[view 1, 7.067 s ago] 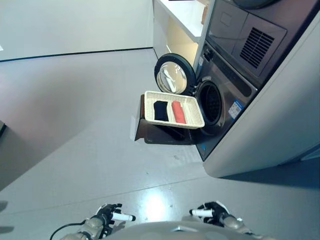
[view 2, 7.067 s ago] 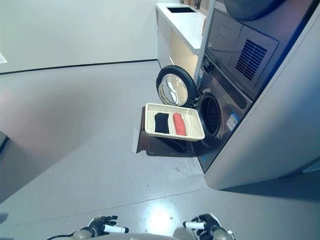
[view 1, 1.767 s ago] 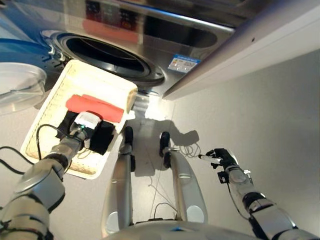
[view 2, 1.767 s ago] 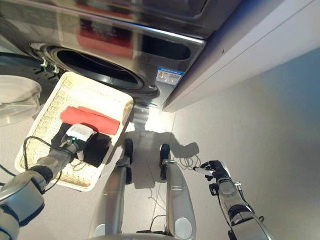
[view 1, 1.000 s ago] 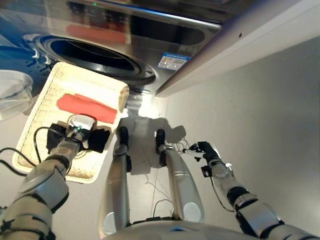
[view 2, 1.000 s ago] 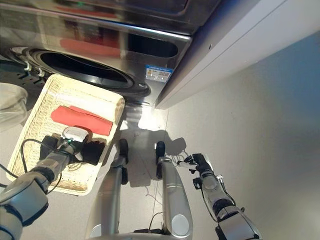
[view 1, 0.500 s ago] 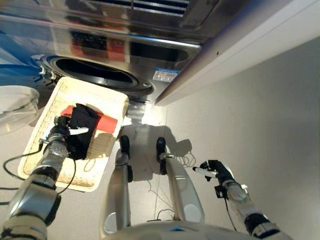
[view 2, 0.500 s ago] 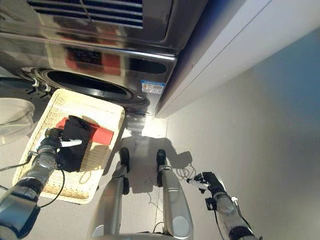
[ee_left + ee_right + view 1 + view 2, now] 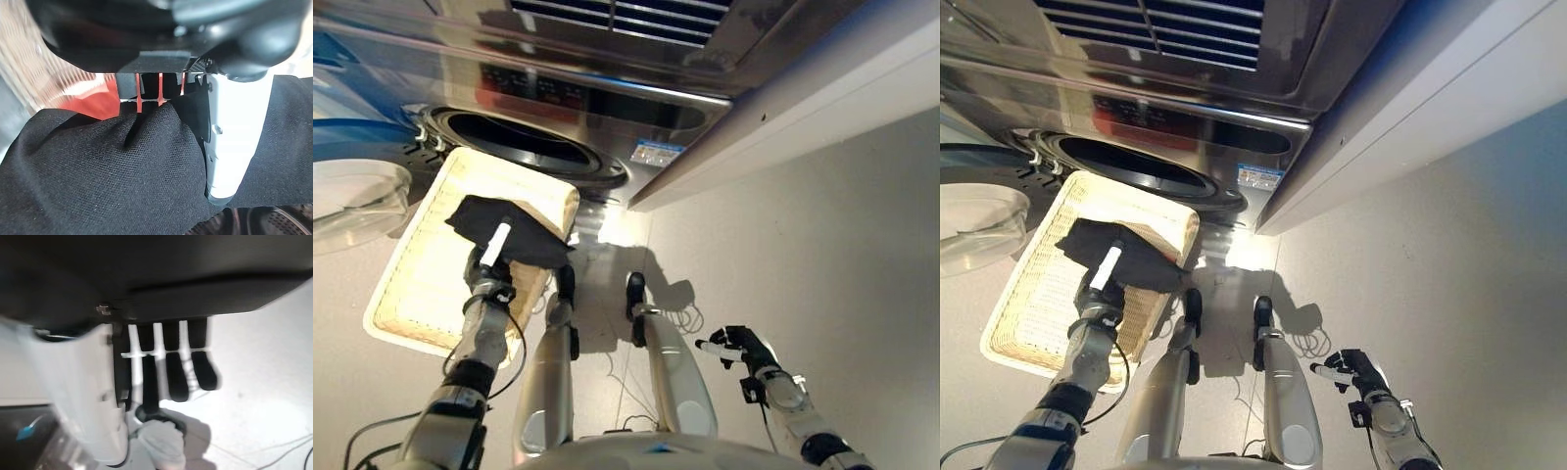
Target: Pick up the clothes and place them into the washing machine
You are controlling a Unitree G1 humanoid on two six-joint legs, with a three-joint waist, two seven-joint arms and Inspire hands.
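Note:
The black cloth [image 9: 504, 235] hangs spread over the far end of the woven basket [image 9: 411, 294], just below the washing machine's round drum opening [image 9: 519, 152]. My left hand [image 9: 489, 289] grips the black cloth. Its white-covered thumb [image 9: 234, 132] presses into the fabric [image 9: 98, 186]. A strip of the red cloth [image 9: 93, 103] shows past the fingers in the left wrist view; in the eye views the black cloth hides it. My right hand [image 9: 739, 345] hangs low over the floor at the right, fingers [image 9: 171, 367] curled and holding nothing.
The machine's open glass door [image 9: 352, 196] stands at the far left beside the basket. A steel front panel with a vent grille [image 9: 607, 15] rises above the drum. A pale cabinet side [image 9: 822, 88] runs along the right over bare grey floor [image 9: 822, 245].
My left hand has raised the black cloth out of the basket, and it now spreads out nearer the drum and covers the red cloth. The view has shifted. The right hand stays idle.

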